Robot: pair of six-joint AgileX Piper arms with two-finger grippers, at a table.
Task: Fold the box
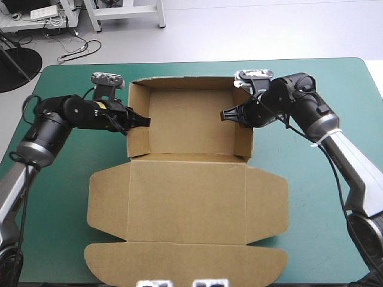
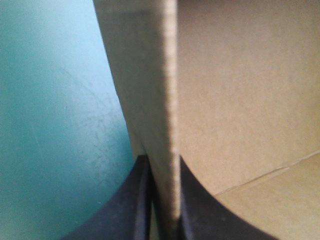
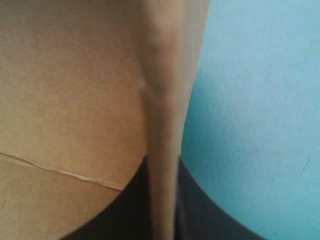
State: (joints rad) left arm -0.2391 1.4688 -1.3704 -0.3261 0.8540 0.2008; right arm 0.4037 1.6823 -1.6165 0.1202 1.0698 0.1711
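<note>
Box [image 1: 191, 203] sits mid-table on the teal-green cover [image 1: 66, 203].

High view: the tray half, toward 12 o'clock, has its far wall and both side walls up. The lid half lies flat toward 6 o'clock, side flaps and rounded front tab spread out. The left gripper [image 1: 143, 121] pinches the 9 o'clock wall and the right gripper [image 1: 226, 115] the 3 o'clock wall, each reaching over the rim.

Left wrist view: the left gripper's black fingers [image 2: 125, 215] are all but closed, with the wall's edge sandwiched between them. Cover is on the outside, tray floor on the inside.

Right wrist view: same deal. Its fingers [image 3: 200, 220] are clamped on the wall, which looks doubled over here.

Progress call: the tray is formed, so you're past the main part. What's left, as I read it, is checking that both side walls are tucked and hold once you release. The lid flaps aren't folded. Can't tell whether the tuck tabs are locked.
</note>
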